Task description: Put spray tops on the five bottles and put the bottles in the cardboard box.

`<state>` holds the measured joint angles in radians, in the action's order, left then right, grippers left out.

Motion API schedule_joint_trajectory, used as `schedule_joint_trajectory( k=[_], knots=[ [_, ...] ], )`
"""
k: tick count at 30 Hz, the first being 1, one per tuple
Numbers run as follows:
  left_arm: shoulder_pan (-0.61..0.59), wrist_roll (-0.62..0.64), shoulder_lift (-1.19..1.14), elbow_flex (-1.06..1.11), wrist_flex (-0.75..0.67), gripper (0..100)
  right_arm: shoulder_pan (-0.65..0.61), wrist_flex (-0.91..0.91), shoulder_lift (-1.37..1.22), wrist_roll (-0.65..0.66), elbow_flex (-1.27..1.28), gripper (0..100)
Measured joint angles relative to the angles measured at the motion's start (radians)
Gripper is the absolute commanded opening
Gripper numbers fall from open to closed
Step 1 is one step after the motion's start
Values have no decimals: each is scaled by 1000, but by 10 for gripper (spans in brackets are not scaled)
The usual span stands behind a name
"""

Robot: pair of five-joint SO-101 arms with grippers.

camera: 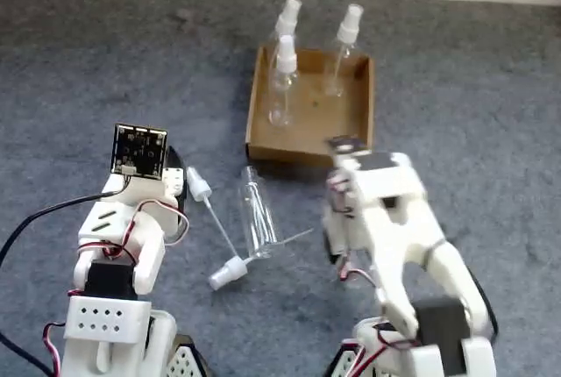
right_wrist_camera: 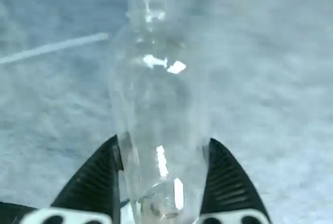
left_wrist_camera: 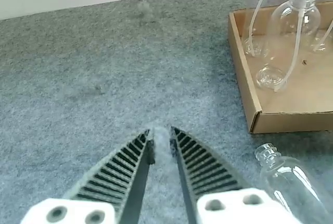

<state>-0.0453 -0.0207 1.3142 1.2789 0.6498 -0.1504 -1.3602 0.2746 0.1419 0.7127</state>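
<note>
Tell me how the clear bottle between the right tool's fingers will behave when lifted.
The bottle looks empty and thin-walled, so it is probably light. Its glossy round wall may slip or twist in the right tool. Set down on its side, it would likely roll.

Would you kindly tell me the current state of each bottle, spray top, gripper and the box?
cardboard box: open-topped, holding three bottles.
boxed bottles: upright, spray tops on.
lying bottle: on its side on the carpet, uncapped.
held bottle: uncapped, between the right gripper's fingers.
spray tops: two, loose on the carpet.
left gripper: slightly open, empty.
right gripper: shut on the held bottle.
</note>
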Motion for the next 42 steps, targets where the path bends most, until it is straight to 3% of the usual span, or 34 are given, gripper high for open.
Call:
schedule_joint_trajectory(
  k=[7, 14, 22, 28, 33, 42],
  knots=[
    [0, 0, 0, 0, 0, 7, 391, 21, 272, 347, 43, 3],
    [0, 0, 0, 0, 0, 7, 664, 275, 141, 410, 43, 6],
    [0, 0, 0, 26, -18, 7, 712, 308, -264, 442, -175, 12],
    [0, 0, 0, 58, -81, 7, 730, 164, -276, 548, -232, 146],
    [0, 0, 0, 58, -87, 7, 729, 118, -272, 560, -250, 260],
    [0, 0, 0, 58, -87, 7, 729, 95, -272, 520, -319, 308]
  ],
)
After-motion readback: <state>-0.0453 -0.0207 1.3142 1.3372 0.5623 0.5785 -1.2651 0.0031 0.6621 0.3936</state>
